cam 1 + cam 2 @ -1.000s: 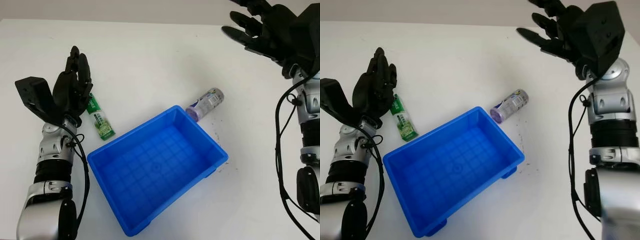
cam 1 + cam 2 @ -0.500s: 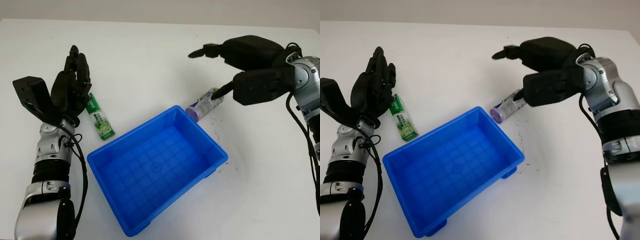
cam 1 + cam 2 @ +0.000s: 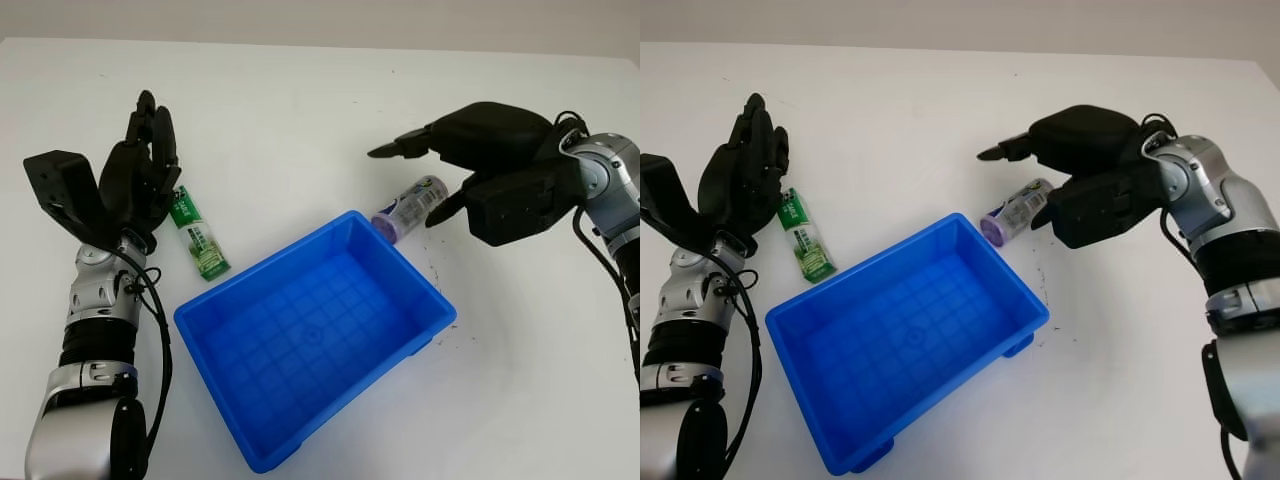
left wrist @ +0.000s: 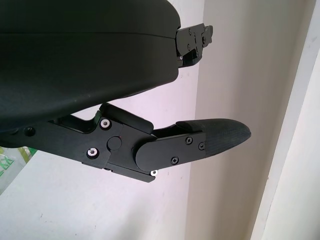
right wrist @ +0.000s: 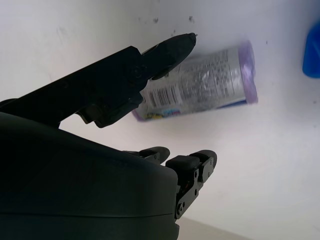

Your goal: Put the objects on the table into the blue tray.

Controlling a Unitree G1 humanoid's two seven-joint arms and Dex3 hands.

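Under the right hand (image 3: 470, 175), open and holding nothing, lies the bottle (image 3: 409, 208)
Bottle's long axis runs 2 to 8 o'clock, cap near the tray (image 3: 425, 290) corner; left hand (image 3: 135, 180) idles open by the tube (image 3: 199, 236)

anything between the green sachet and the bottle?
Mostly bare table in the left eye view; the blue tray's far corner pokes in beside the bottle, past the green sachet.

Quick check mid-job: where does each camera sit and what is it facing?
Left and right eye views: head, looking down at blue tray, green tube, both arms.
Left wrist view: left robot hand, open, facing table and wall.
Right wrist view: right robot hand, open, facing purple-capped bottle.
Shared: the bottle, in eye and right wrist views.
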